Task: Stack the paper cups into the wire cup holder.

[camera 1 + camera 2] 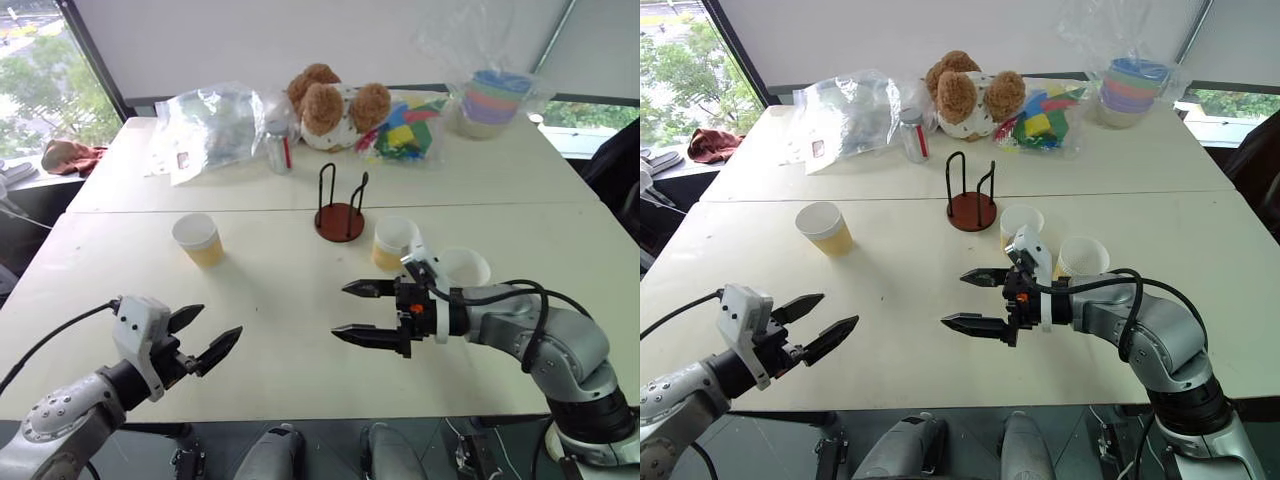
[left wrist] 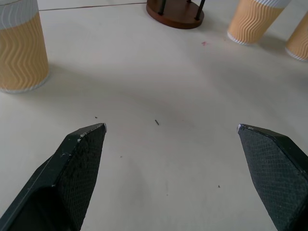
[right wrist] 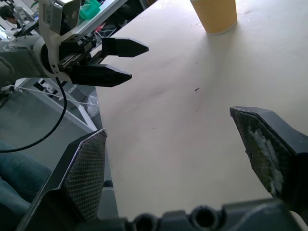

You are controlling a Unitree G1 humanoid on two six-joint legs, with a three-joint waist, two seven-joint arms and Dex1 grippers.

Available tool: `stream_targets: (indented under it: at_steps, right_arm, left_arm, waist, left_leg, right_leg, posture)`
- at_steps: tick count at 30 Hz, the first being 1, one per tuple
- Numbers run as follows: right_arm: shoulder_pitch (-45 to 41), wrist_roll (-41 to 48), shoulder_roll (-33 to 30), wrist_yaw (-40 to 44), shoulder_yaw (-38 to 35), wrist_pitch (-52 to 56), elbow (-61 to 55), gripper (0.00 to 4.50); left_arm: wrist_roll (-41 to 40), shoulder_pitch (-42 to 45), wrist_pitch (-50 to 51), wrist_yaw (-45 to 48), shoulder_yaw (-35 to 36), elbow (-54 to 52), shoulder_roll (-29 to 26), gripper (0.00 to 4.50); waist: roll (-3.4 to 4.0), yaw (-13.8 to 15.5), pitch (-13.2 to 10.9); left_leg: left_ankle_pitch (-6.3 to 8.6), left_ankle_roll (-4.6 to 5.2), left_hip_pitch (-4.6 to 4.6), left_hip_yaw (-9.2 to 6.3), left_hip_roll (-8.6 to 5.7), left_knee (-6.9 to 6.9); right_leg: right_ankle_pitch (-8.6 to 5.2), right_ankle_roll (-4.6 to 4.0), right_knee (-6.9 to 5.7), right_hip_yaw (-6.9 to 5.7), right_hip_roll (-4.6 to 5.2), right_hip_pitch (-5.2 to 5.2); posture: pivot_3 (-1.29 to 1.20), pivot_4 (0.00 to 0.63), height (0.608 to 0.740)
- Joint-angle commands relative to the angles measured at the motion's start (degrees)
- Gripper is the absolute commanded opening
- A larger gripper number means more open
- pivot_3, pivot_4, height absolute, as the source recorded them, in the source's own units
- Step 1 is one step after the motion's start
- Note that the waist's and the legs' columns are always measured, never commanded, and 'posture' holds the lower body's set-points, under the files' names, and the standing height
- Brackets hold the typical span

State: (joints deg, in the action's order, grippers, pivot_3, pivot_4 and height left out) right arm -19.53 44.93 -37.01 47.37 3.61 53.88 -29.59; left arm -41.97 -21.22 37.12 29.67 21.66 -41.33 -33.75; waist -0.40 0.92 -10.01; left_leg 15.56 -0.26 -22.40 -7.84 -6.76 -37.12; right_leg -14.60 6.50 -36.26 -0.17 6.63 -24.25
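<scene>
Plainly, nothing had been picked up yet: both arms hung ready over the bench with empty jaws.

Each gripper's jaws stood spread wide and held nothing; the left gripper (image 1: 205, 338) hovered low over the near edge of the bench (image 1: 290, 390), and the right gripper (image 1: 358, 312) pointed across toward it, probably poised that way so either could reach a cup. The wire cup holder (image 1: 340, 210) stood upright and bare near the middle. One paper cup (image 1: 198, 240) sat well apart to its left; two more (image 1: 394, 243) (image 1: 463, 267) stood to its right, close by the right arm. I judged those nearest cups the likeliest first pick.
</scene>
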Motion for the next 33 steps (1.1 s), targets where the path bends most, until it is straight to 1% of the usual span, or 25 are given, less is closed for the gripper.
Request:
stream_targets:
  at_steps: [1,7,11,13,14,16,18,19,22,24,25,28,31,33]
  right_arm:
    - [-0.54,1.52,-0.04,-0.06,-0.96,-0.27,-1.64,4.46]
    - [-1.24,0.49,0.08,-0.37,-0.60,-1.57,-1.57,4.46]
    - [-2.51,1.01,0.26,-0.94,-0.62,-1.10,-1.42,4.46]
    - [-3.72,1.97,0.68,-1.64,-1.10,-0.28,-1.23,4.46]
    - [-5.11,3.91,1.44,-2.49,-2.16,0.93,-0.85,4.46]
    - [-9.62,12.18,4.86,-6.49,-6.79,4.44,1.77,4.46]
    - [-13.91,17.17,5.51,-8.89,-10.15,7.26,4.44,4.46]
    - [-16.06,18.35,5.09,-9.74,-11.17,8.33,5.68,4.46]
    - [-24.95,21.27,4.59,-13.64,-14.21,10.68,11.74,4.46]
    - [-29.91,19.40,3.82,-14.75,-13.62,11.20,14.93,4.46]
    - [-31.80,16.41,2.79,-14.30,-11.76,10.64,16.29,4.46]
    - [-36.92,3.64,-0.40,-10.99,-1.83,6.02,22.53,4.46]
    - [-40.22,-2.92,-0.23,-8.24,3.71,3.99,29.01,4.46]
    - [-41.77,-7.18,0.22,-6.23,7.16,2.20,32.34,4.46]
  left_arm:
    - [-1.31,0.71,-0.54,-0.47,1.54,-1.44,-0.05,4.50]
    - [-0.23,3.05,-0.71,-1.33,0.15,-0.46,-0.29,4.50]
    - [0.91,4.90,-1.06,-0.54,0.35,1.56,-1.41,4.50]
    - [2.05,6.00,-1.65,0.68,0.36,3.07,-2.88,4.50]
    - [2.49,6.66,-1.78,1.81,0.37,3.68,-4.13,4.50]
    - [2.53,8.20,-1.76,4.33,1.20,5.07,-6.82,4.50]
    - [2.59,9.62,-1.58,6.56,2.43,6.29,-9.84,4.50]
    - [1.78,10.74,-0.93,7.42,3.54,7.02,-11.18,4.50]
    - [-4.55,16.03,3.37,10.24,7.89,9.13,-16.18,4.50]
    - [-7.71,18.72,5.75,11.92,9.35,10.03,-18.91,4.50]
    - [-8.86,19.95,6.81,12.65,9.65,10.49,-20.19,4.50]
    - [-10.97,23.99,8.60,13.89,9.85,11.93,-23.10,4.50]
    - [-9.57,26.47,8.02,13.12,8.62,13.22,-23.05,4.50]
    - [-8.25,26.50,7.40,12.90,7.87,13.57,-22.29,4.50]
  waist:
    - [0.00,-0.05,0.00]
    - [0.00,-0.07,0.00]
    - [0.00,-0.11,0.00]
    - [0.00,-0.09,0.00]
    - [0.00,-0.12,0.00]
    - [0.01,-0.29,-0.01]
    - [0.04,-0.21,-0.03]
    - [0.03,-0.19,-0.03]
    - [0.03,-0.10,-0.04]
    - [0.04,-0.25,-0.04]
    - [0.04,-0.31,-0.05]
    - [0.04,-0.63,-0.04]
    - [0.05,-1.33,-0.05]
    - [0.05,-1.72,-0.06]
  left_leg:
    - [0.00,0.00,0.00,0.00,0.00,0.00]
    - [0.00,0.00,0.00,0.01,0.00,0.00]
    - [0.00,0.00,0.00,0.01,0.00,0.00]
    - [0.00,0.00,0.00,0.01,0.01,0.00]
    - [0.00,0.00,0.00,0.01,0.01,0.01]
    - [0.00,0.00,0.00,0.02,0.04,0.01]
    - [-0.02,-0.03,0.00,0.04,0.10,0.00]
    - [-0.02,-0.03,0.00,0.04,0.11,0.01]
    - [-0.02,-0.03,-0.03,0.02,0.14,0.04]
    - [-0.02,-0.03,-0.06,0.02,0.15,0.06]
    - [-0.02,-0.03,-0.05,0.03,0.15,0.06]
    - [-0.08,-0.14,-0.05,0.07,0.17,0.12]
    - [-0.14,-0.24,-0.05,0.17,0.21,0.15]
    - [-0.17,-0.30,-0.09,0.17,0.23,0.15]
  right_leg:
    - [0.00,0.00,0.00,0.00,0.00,0.00]
    - [0.01,0.00,0.00,0.00,-0.01,-0.01]
    - [0.01,0.00,0.00,0.00,-0.02,-0.02]
    - [0.01,-0.01,0.00,0.00,-0.03,-0.02]
    - [0.01,-0.01,0.00,0.00,-0.03,-0.02]
    - [0.03,-0.05,0.00,0.01,-0.07,-0.04]
    - [0.10,-0.17,0.02,0.04,-0.14,-0.07]
    - [0.10,-0.18,0.02,0.03,-0.15,-0.06]
    - [0.10,-0.18,0.05,0.01,-0.18,-0.09]
    - [0.12,-0.18,0.06,0.00,-0.19,-0.13]
    - [0.12,-0.17,0.05,0.00,-0.18,-0.14]
    - [0.13,-0.16,0.06,0.00,-0.18,-0.19]
    - [0.12,-0.15,0.07,0.02,-0.20,-0.22]
    - [0.13,-0.15,0.06,0.04,-0.20,-0.24]
  posture:
    - [0.00,0.150,0.740]
    - [0.00,0.150,0.740]
    - [0.00,0.150,0.740]
    - [0.00,0.150,0.740]
    - [0.00,0.150,0.740]
    - [0.00,0.150,0.740]
    - [0.00,0.150,0.740]
    - [0.00,0.150,0.740]
    - [0.00,0.150,0.740]
    - [0.00,0.150,0.740]
    - [0.00,0.150,0.740]
    - [0.00,0.150,0.740]
    - [0.00,0.150,0.740]
    - [0.00,0.150,0.740]
